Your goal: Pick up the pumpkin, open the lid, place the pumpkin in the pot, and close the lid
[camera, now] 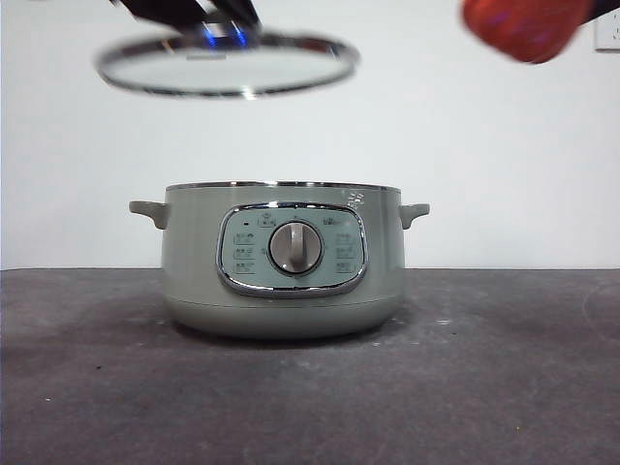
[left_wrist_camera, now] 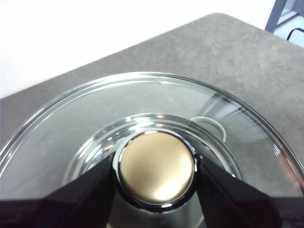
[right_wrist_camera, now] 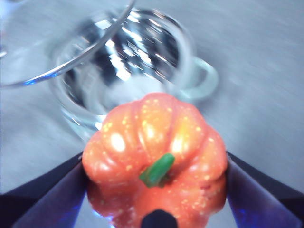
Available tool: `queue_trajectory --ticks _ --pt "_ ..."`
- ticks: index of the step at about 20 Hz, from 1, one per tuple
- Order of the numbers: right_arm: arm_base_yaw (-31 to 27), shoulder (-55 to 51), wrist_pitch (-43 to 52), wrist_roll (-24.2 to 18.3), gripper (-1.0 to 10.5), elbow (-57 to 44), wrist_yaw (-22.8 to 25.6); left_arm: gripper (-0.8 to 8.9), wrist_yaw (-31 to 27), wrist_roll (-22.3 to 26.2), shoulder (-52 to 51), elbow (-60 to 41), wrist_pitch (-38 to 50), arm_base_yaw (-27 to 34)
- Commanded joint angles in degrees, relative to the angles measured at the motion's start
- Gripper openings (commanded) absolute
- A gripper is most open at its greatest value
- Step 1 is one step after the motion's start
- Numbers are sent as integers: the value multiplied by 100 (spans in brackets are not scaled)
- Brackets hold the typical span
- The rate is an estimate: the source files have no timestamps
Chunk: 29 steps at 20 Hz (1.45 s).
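The sage-green pot [camera: 281, 266] stands open on the grey table, its dial facing me. My left gripper [camera: 208, 15] is shut on the knob [left_wrist_camera: 156, 168] of the glass lid [camera: 228, 66] and holds it high above the pot's left side, slightly tilted. The lid's glass [left_wrist_camera: 71, 128] fills the left wrist view, with the pot [left_wrist_camera: 209, 126] seen through it. My right gripper [right_wrist_camera: 156, 166] is shut on the orange-red pumpkin [right_wrist_camera: 154, 156], green stem towards the camera. The pumpkin [camera: 528, 27] hangs at the upper right, above and right of the pot. The right wrist view shows the open pot [right_wrist_camera: 128, 61] and the lid's rim [right_wrist_camera: 71, 66].
The pot's side handles [camera: 147, 211] stick out left and right. The grey table [camera: 484, 378] stretches in front of a white wall. A wall socket [camera: 607, 37] shows at the far upper right.
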Motion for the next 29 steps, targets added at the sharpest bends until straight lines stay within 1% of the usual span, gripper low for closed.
queue_trajectory --ticks 1,4,6,9,12,14,17,19,22,23,26,27,28,29 --pt "111 658 485 -11 -12 214 -153 -9 4 11 -713 24 -205 105" --pt "407 1753 730 -173 -12 852 -144 -9 -33 11 -1515 24 -922 205" --pt "551 2562 737 -293 -12 1484 -144 -9 -166 11 -1991 24 -1360 216" --pt "769 3744 734 -439 -12 2437 -127 -9 -192 9 -2583 24 -1954 216" --pt "901 4739 737 -627 -12 3165 -55 -9 -295 -11 -2986 24 -2312 216" --pt "949 5237 804 -761 -12 3421 192 -9 -291 -33 -3187 26 -2422 216" --pt "1016 5652 994 -953 -12 3445 472 -9 -291 -46 -3359 24 -2498 216" --pt "1034 5814 997 -1084 -12 3445 496 -9 -291 -52 -3373 24 -2549 216" --pt "1095 6041 970 -1084 -12 3445 551 -9 -289 -52 -3370 24 -2603 216" --pt "1106 6105 944 -1084 -12 3445 647 -9 -289 -52 -3370 24 -2601 216" --pt "1145 6144 949 -1123 5 3445 656 -9 -289 -50 -3370 24 -2612 216" --pt "1163 6144 949 -1121 93 3445 647 -9 -289 -50 -3370 24 -2623 216" --pt "1163 6144 911 -1084 280 3445 647 -9 -286 -50 -3370 24 -2621 216" --pt "1165 6144 850 -1056 557 3445 645 -9 -286 -48 -3368 24 -2618 216"
